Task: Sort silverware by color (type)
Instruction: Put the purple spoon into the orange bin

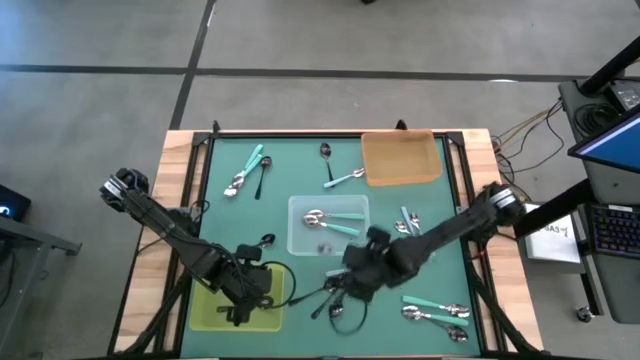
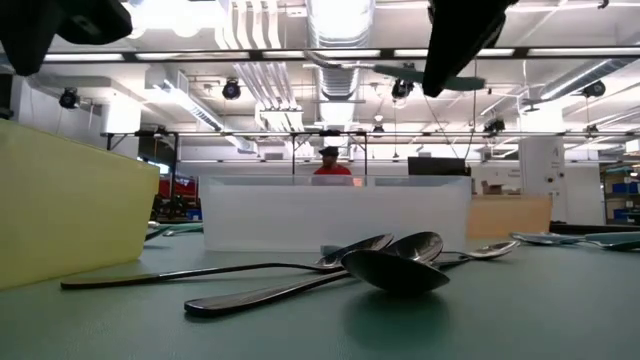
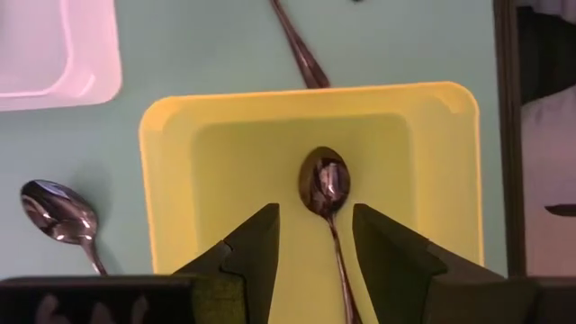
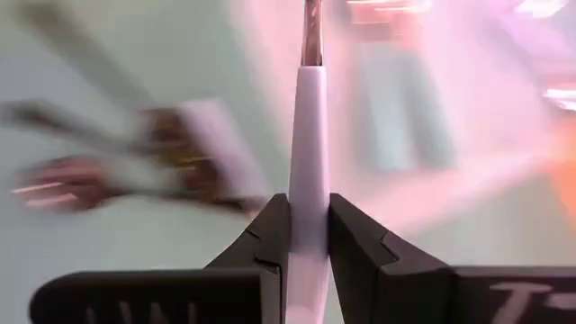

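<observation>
My left gripper (image 3: 315, 216) hangs open over the yellow-green tray (image 1: 205, 312), near the table's near-left corner. A dark spoon (image 3: 324, 184) lies flat on the tray floor, its handle running between my open fingers without touching them. My right gripper (image 4: 309, 202) is raised above the table's middle (image 1: 362, 268) and is shut on a teal-handled utensil (image 2: 405, 70). Beneath it, several dark spoons (image 2: 395, 268) lie on the mat. Two teal-handled spoons (image 1: 335, 220) rest in the clear tray (image 1: 300, 240). My right gripper pinches the utensil's plastic handle (image 4: 309, 135) between its two fingers. The handle runs out forward along the fingers, and the metal neck (image 4: 311, 31) shows beyond it. The utensil is lifted clear of the table and sticks out roughly level from the gripper (image 2: 455, 50).
The orange-brown tray (image 1: 402, 158) sits at the far right. Teal-handled spoons lie at the far left (image 1: 245, 170), far middle (image 1: 345, 178) and near right (image 1: 435, 305). Pale utensils (image 1: 410, 222) lie right of the clear tray. A person (image 2: 330, 165) stands beyond the table.
</observation>
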Robot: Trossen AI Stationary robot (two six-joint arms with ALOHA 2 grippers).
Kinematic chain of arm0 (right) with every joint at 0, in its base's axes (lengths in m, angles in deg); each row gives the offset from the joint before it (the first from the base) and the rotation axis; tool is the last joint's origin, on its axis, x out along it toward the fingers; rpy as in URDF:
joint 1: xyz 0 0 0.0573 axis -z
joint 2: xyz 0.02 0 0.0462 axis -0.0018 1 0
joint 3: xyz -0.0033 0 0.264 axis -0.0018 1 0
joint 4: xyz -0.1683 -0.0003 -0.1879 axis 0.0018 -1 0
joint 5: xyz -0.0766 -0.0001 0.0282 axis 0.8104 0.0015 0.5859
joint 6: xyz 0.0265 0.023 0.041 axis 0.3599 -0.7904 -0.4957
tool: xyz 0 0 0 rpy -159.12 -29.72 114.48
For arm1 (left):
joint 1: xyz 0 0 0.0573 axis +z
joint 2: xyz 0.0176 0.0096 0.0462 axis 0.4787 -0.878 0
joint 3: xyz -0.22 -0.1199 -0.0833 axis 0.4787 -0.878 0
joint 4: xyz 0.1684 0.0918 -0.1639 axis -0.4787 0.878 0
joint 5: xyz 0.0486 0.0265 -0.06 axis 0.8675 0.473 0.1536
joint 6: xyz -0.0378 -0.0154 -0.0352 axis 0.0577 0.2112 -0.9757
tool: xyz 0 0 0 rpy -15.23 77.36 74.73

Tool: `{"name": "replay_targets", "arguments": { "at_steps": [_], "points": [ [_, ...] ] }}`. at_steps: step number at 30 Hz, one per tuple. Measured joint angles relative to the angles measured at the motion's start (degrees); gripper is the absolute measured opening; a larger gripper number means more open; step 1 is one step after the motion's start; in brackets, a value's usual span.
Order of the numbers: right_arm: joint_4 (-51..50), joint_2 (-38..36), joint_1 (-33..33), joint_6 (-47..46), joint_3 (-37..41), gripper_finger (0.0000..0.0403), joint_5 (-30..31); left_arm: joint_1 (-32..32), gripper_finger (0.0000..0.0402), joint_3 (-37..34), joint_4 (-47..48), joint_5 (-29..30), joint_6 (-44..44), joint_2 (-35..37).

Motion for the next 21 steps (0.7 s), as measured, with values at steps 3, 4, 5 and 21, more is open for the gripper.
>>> {"name": "replay_targets", "arguments": {
  "at_steps": [3,4,5,21],
  "points": [
    [-6.4,-4.2,4.7,-0.2,0.9,0.0042,4.8,0.0,0.0127,-0.4,-0.1,0.9,-0.5,0.0],
    [-7.8,-5.7,6.9,0.2,1.4,0.0042,5.6,0.0,0.0127,-0.6,-0.1,0.9,-0.5,0.0],
    [-8.9,-7.2,9.4,1.0,2.0,0.0042,5.8,0.0,0.0127,-0.6,-0.4,1.3,-0.5,0.0],
    [-1.4,-18.4,58.0,10.9,19.3,0.0042,4.3,0.0,0.0127,-1.1,1.8,6.4,1.0,0.0]
  ]
}}
